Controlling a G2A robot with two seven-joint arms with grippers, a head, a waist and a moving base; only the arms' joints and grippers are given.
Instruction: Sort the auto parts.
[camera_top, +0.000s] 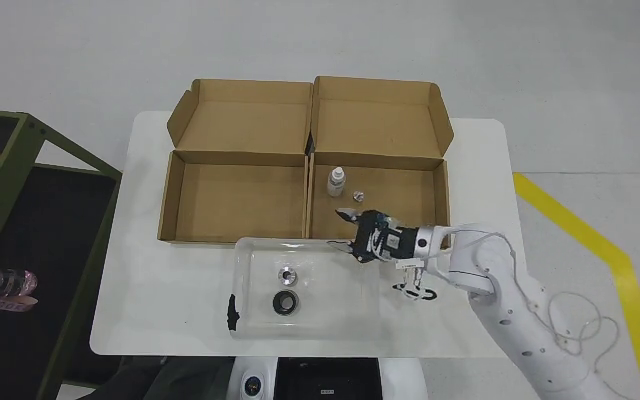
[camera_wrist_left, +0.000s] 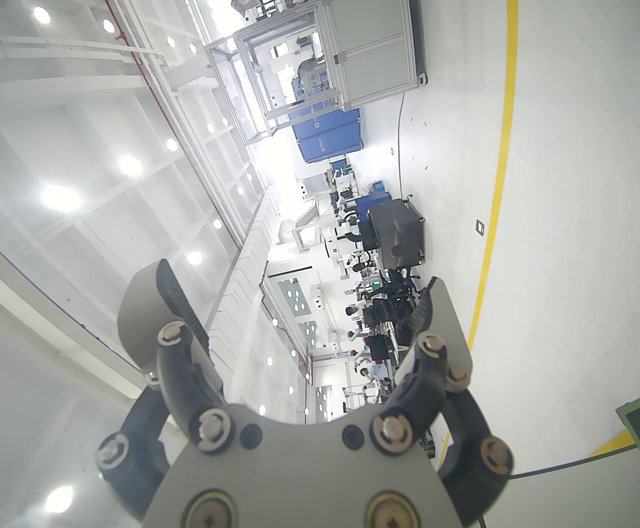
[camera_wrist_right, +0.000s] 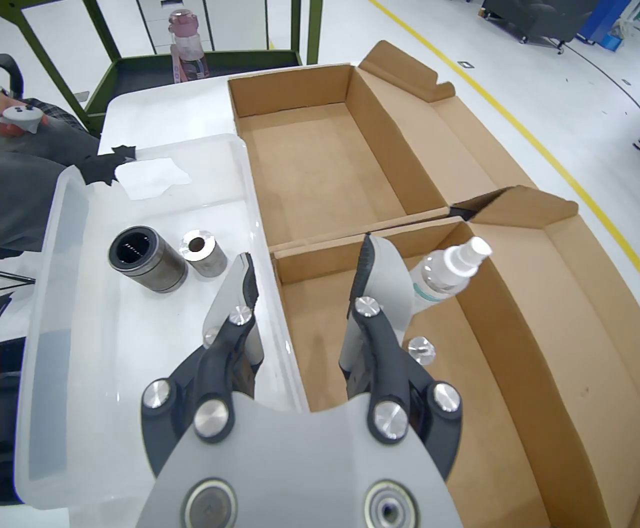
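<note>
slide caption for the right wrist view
Open right gripper above the clear bin's rim; linear bearing and metal bushing inside.

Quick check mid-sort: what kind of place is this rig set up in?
Probably an industrial hall or robotics workshop: a yellow painted line runs over the pale floor, a glass-and-metal framed machine enclosure stands beyond, and rows of round ceiling lights hang high overhead.

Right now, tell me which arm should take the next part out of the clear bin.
Right. The right gripper is open at the edge of the clear bin, close to the dark cylinder and the silver sleeve in it. The left gripper, also open, points out across the hall, away from them.
</note>
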